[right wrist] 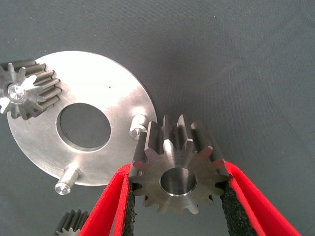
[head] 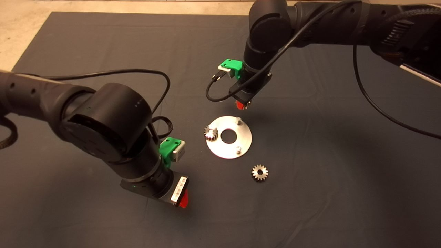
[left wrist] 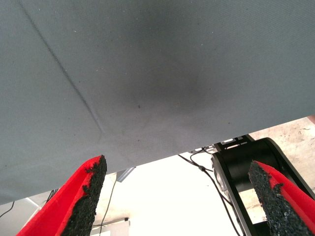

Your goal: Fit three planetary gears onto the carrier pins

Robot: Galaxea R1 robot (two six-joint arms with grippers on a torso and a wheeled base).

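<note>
Only the right wrist view shows the right gripper [right wrist: 178,196] pinching a planetary gear [right wrist: 178,164] above the disc [right wrist: 115,93], while the left gripper [left wrist: 179,196] hangs spread.

The disc [head: 228,146] lies flat on the mat [head: 327,179] near its middle. One gear [head: 210,133] sits on the pin at the disc's left edge — two pins [head: 238,120] stand bare, at its far and near right. A second gear [head: 259,172] lies on the mat just off the disc's near right. A third gear [right wrist: 178,172] sits clamped in the right end effector [right wrist: 178,196], above the mat behind the disc. The left end effector [head: 183,199] hangs over bare mat to the near left.
</note>
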